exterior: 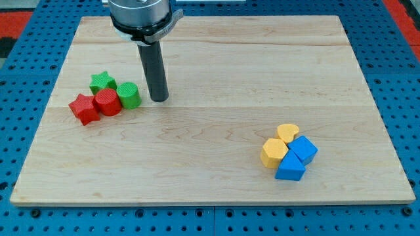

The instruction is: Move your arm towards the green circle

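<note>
The green circle (pixel 129 96), a short green cylinder, stands on the wooden board (pixel 216 65) at the view's left. It touches a red cylinder (pixel 107 102) on its left. A green star (pixel 102 82) lies just above them and a red star (pixel 84 108) at the far left of the cluster. My tip (pixel 159 99) rests on the board just right of the green circle, a small gap apart. The dark rod rises from it to the mount at the view's top.
A second cluster lies at the lower right: a yellow heart (pixel 287 132), a yellow hexagon (pixel 273 152), a blue cube-like block (pixel 303 149) and a blue triangle (pixel 290 169). Blue pegboard surrounds the board.
</note>
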